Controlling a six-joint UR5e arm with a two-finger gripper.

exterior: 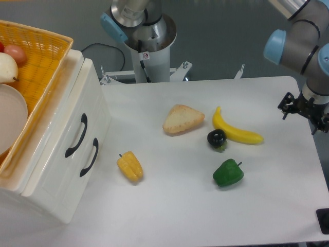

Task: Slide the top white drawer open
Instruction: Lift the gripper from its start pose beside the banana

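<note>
The white cabinet stands at the left, its front facing right. The top white drawer [66,121] is the one nearer the basket, with a curved black handle [77,135]; it looks pushed in. The lower drawer [77,177] has its own black handle [89,157]. My gripper [304,114] hangs at the far right edge of the table, far from the cabinet. Its black fingers look spread and hold nothing.
A yellow woven basket [43,56] with food and a white plate sits on top of the cabinet. On the table lie a yellow pepper [130,166], a bread slice [182,119], a banana [236,131], a dark eggplant [217,138] and a green pepper [227,173]. The robot base [149,46] stands behind.
</note>
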